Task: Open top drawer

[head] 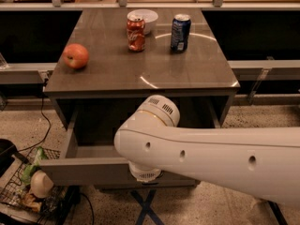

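The top drawer point(79, 170) of the grey cabinet stands pulled out toward me, its deep plain grey inside point(96, 125) showing under the countertop. Its flat front runs across the lower left of the view. My white arm point(211, 156) reaches in from the right and bends down over the middle of the drawer front. The gripper is hidden below the arm's wrist, at about where the handle sits. The handle is hidden too.
On the countertop point(140, 74) sit a red apple point(76, 56), a red soda can point(136, 33), a blue soda can point(180, 32) and a white bowl point(143, 18). A wire basket with rubbish point(28, 186) stands on the floor at lower left. Blue tape cross point(145, 207) marks the floor.
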Tool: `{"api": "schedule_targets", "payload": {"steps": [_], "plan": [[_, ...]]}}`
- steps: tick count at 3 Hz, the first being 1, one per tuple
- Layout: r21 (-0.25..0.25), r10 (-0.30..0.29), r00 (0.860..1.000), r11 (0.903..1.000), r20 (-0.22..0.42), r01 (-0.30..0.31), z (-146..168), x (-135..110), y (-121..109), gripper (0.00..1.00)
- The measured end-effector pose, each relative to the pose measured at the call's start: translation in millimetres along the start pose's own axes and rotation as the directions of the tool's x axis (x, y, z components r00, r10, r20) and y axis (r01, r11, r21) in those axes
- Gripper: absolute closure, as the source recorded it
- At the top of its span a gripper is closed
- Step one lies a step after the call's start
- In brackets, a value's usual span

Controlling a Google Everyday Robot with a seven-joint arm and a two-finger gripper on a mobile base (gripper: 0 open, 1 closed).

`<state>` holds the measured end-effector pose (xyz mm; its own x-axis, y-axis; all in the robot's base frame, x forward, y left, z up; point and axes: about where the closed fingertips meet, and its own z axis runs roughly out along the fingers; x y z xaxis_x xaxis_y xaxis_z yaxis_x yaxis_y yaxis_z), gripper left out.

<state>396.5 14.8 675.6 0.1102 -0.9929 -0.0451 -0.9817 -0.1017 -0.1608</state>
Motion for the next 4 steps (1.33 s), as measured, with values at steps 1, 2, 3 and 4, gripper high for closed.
{"api": "schedule_targets", "payload": {"steps": [1,2,3,4], "plan": [[0.047,-0.027,0.999,0.9985,0.020,0.026,-25.2,-0.6,-0.2,1.00],[0.129,-0.051,0.995,0.9908,0.081,0.041,-71.1,7.3,-6.4,1.00],[0.170,-0.075,0.990,0.9839,0.120,0.054,-97.0,24.5,-15.7,1.00],[0.183,-0.086,0.988,0.9812,0.126,0.062,-95.8,37.7,-33.0,1.00]]}}
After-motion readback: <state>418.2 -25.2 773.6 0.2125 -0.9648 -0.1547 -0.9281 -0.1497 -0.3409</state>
